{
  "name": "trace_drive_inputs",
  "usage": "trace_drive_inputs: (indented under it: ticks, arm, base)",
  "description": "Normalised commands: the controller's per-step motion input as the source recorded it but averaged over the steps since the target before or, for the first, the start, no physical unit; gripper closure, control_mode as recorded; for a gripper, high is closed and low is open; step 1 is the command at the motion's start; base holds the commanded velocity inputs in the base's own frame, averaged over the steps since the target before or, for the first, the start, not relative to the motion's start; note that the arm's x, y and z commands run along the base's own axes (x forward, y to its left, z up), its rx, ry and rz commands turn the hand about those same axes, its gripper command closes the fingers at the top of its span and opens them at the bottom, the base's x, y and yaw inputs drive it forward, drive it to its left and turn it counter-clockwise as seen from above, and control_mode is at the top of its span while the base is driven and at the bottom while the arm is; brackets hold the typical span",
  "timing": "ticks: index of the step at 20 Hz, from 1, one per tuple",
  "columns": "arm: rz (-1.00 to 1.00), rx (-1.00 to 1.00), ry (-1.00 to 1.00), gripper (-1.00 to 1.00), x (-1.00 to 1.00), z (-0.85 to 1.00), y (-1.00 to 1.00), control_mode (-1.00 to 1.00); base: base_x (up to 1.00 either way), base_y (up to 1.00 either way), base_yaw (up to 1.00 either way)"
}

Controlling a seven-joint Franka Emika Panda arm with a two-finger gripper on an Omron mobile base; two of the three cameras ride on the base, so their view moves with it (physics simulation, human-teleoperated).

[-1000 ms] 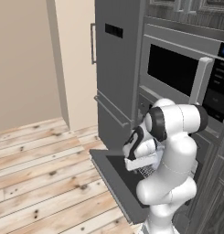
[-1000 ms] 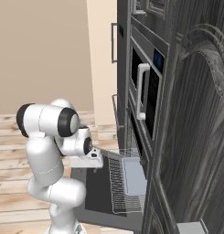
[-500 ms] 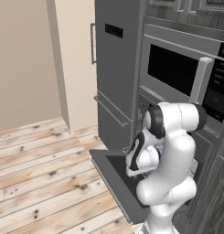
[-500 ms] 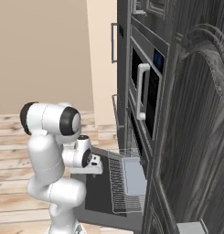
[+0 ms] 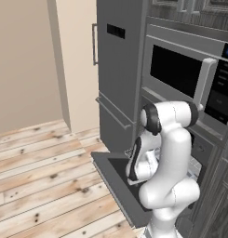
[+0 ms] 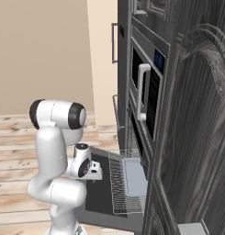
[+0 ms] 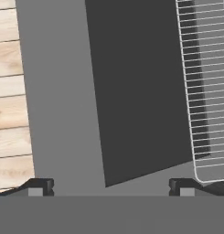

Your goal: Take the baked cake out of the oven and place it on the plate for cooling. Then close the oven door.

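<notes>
Wooden floor runs under the oven door (image 6: 102, 202), which lies folded down flat with a wire rack (image 6: 120, 183) pulled out over it. Our gripper (image 7: 109, 187) hovers above the door's dark glass, jaws spread wide and empty. We should reach outward, level, away from the oven (image 6: 139, 137). Since a second ago the hand has dipped lower.

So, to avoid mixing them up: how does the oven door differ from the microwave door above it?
The oven door lies folded down flat and open; the microwave door stands shut and upright. The microwave door has a vertical pale handle; the oven door's handle isn't visible. Both have dark glass windows.
</notes>
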Motion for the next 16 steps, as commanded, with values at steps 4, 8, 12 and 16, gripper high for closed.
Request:
trace_drive_inputs:
  ticks: [4,8,12,16]
  arm:
    - [0.00,0.00,0.00,-1.00,0.34,-0.22,0.00,-1.00]
    - [0.00,0.00,0.00,-1.00,0.37,-0.27,0.00,-1.00]
    - [0.00,0.00,0.00,-1.00,0.41,-0.32,0.00,-1.00]
    - [0.00,0.01,0.00,-1.00,0.42,-0.33,0.00,-1.00]
  base:
    - [0.00,0.00,0.00]
    - [0.00,0.00,0.00]
    - [0.00,0.00,0.00]
    - [0.00,0.00,0.00]
